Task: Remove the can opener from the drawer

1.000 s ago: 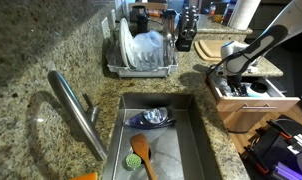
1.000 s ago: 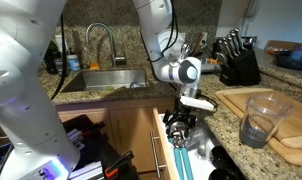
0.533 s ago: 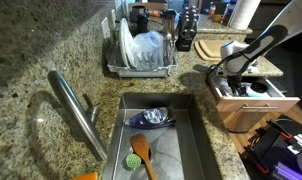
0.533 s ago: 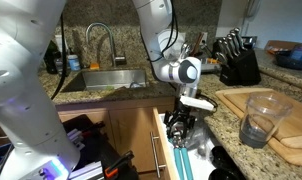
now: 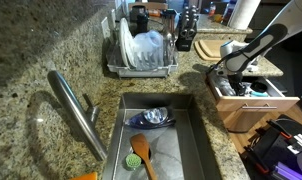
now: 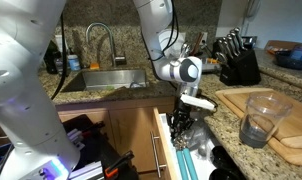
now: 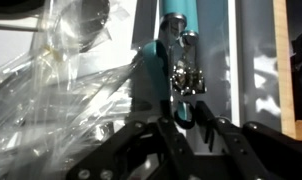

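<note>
The can opener (image 7: 151,75) has a teal handle and a metal gear head and lies in the open drawer (image 5: 274,102) on its white floor. In the wrist view my gripper (image 7: 187,120) reaches down over it, and the black fingers (image 7: 163,135) are drawn in close around a teal part of the opener. In both exterior views the gripper (image 5: 234,80) (image 6: 179,127) hangs low inside the drawer (image 6: 161,140), which stands pulled out from under the granite counter. A strip of teal (image 6: 183,160) shows beside the fingers.
Crinkled clear plastic (image 7: 61,90) lies in the drawer beside the opener. On the counter are a cutting board (image 6: 281,135) with a glass (image 6: 259,118) and a knife block (image 6: 236,60). The sink (image 5: 196,140), faucet (image 5: 76,110) and dish rack (image 5: 141,55) are further off.
The jaws have drawn together from wide open to close around the can opener. The arm has barely moved and the gripper sits a touch lower in the drawer.
</note>
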`<state>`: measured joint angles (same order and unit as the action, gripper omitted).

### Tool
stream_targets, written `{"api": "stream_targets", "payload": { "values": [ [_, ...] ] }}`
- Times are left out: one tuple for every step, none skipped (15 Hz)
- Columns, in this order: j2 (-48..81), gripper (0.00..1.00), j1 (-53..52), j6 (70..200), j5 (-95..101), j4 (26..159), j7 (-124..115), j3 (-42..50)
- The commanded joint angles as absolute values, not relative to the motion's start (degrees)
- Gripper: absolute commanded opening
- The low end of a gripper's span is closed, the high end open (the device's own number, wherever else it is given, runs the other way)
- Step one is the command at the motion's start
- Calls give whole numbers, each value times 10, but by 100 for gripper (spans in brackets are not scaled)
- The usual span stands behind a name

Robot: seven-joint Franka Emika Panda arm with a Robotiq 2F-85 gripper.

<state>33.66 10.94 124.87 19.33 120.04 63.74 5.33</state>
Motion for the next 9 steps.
{"api": "stream_targets", "payload": {
  "values": [
    [341,2,110,1237,200,1188,630,52],
    [340,1,110,1234,200,1187,630,52],
    [339,0,109,1235,202,1187,629,52],
    [338,0,109,1236,203,1188,627,52],
    [337,0,108,1240,207,1188,626,52],
    [333,1,107,1245,209,1192,624,52],
    [326,1,106,1255,213,1196,623,53],
    [320,1,105,1266,215,1200,620,52],
    [302,1,105,1291,218,1213,617,52]
  ]
}}
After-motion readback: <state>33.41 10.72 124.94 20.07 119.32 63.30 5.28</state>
